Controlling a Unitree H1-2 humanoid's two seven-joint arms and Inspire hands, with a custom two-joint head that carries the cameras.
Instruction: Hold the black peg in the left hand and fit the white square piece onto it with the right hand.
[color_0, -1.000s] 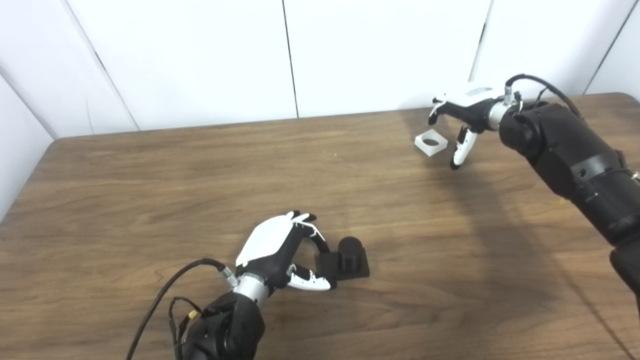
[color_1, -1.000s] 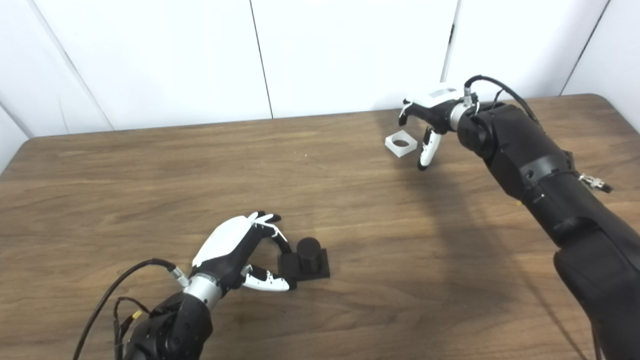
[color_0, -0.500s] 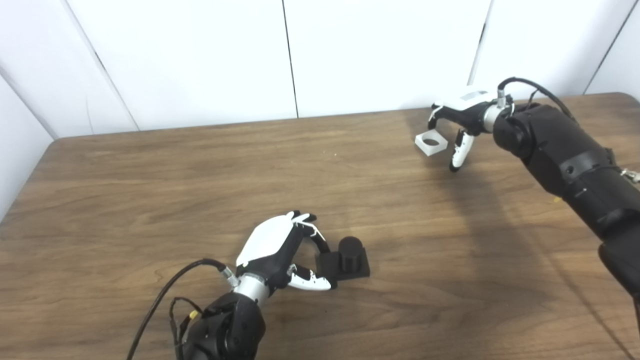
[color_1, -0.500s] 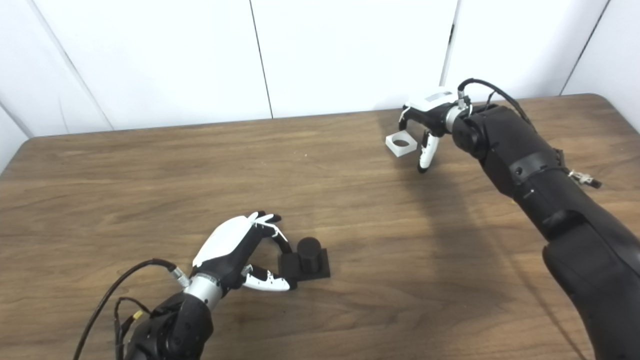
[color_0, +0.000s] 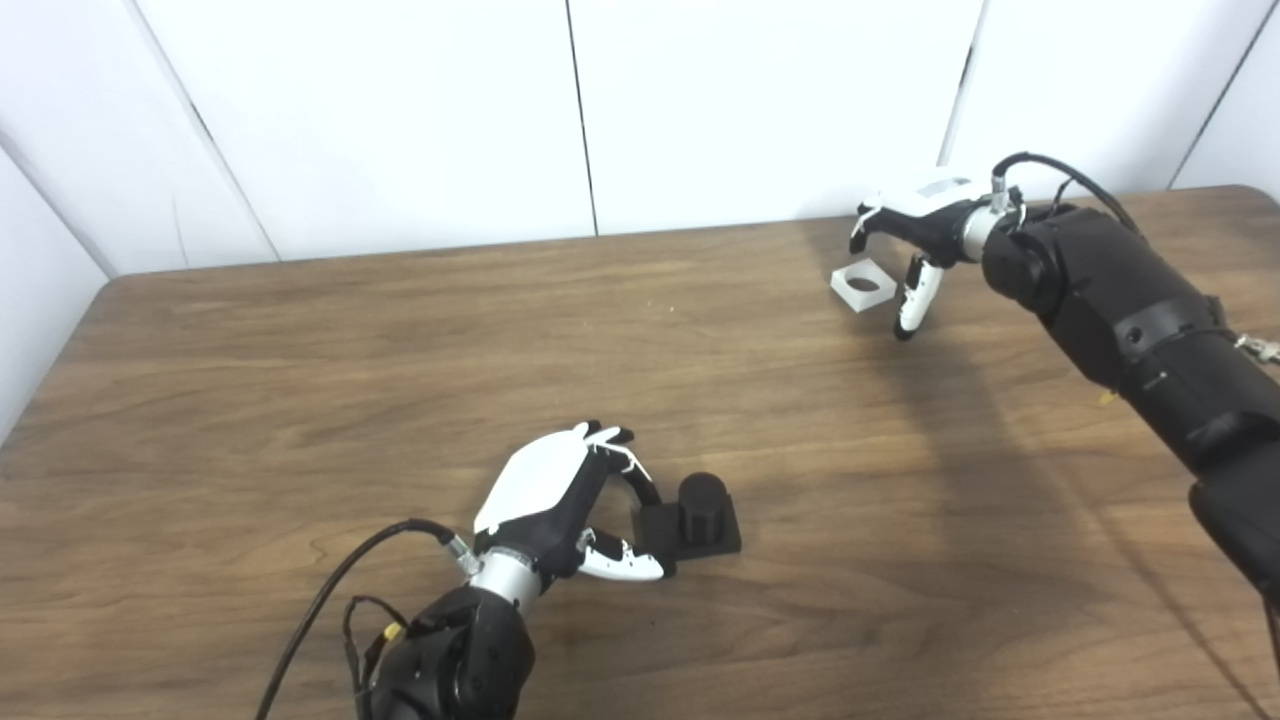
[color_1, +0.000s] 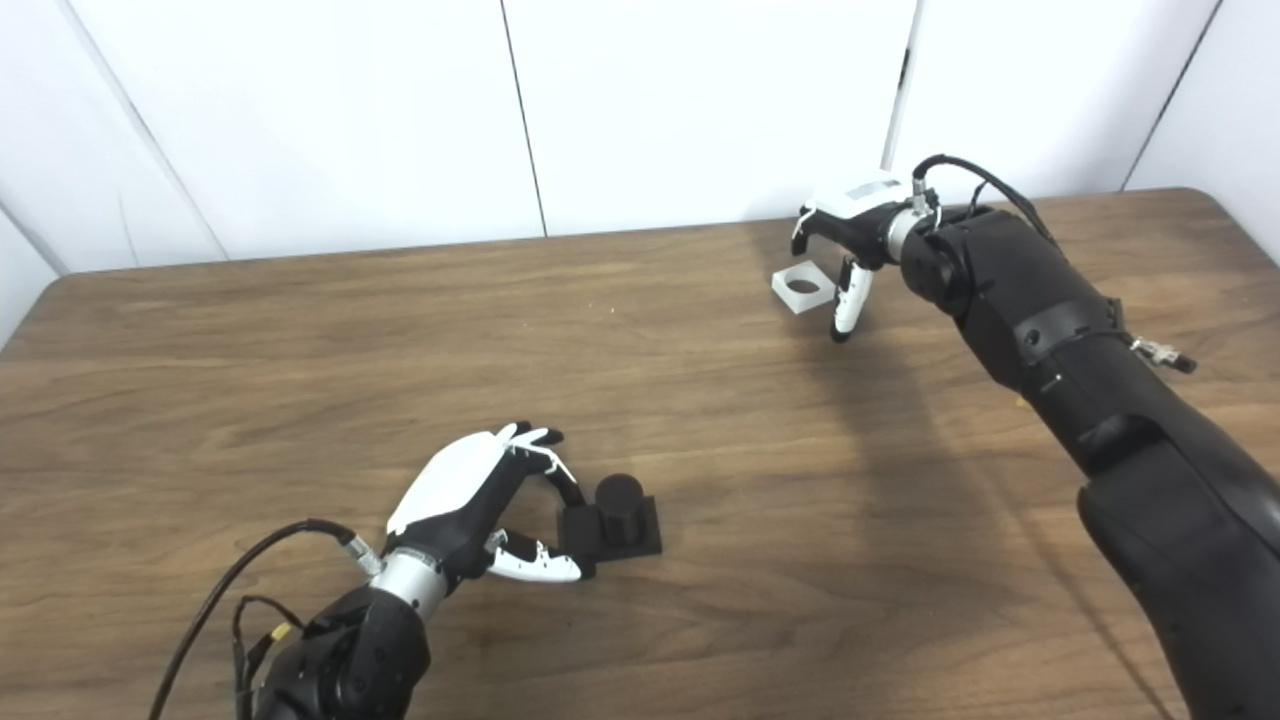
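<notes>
The black peg, a short cylinder on a square base, sits on the tabletop near its front edge. The left hand pinches the base's left side, fingers and thumb closed on it. Far behind and right of the peg lies the white square piece; the right hand hovers over it, fingers spread, holding nothing. The step in hand looks like grasping the piece: next, lower and close on its edges.
</notes>
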